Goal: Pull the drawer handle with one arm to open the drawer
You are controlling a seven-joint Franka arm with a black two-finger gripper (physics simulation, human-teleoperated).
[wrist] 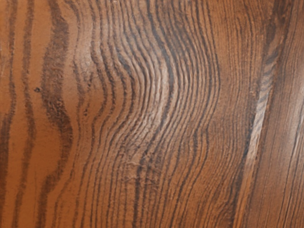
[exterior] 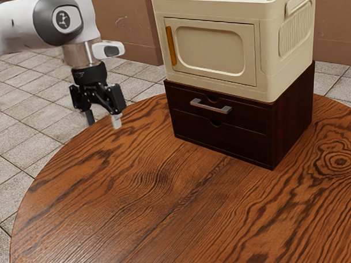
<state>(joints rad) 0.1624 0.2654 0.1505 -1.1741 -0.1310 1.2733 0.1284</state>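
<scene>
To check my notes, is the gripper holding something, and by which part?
Nothing is held: the gripper is open and empty, away from the drawer handle.

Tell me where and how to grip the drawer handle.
Grip the drawer handle mid-bar, coming from in front of the upper drawer, probably with one jaw above and one below: the bar runs crosswise and stands off the drawer's face.
</scene>
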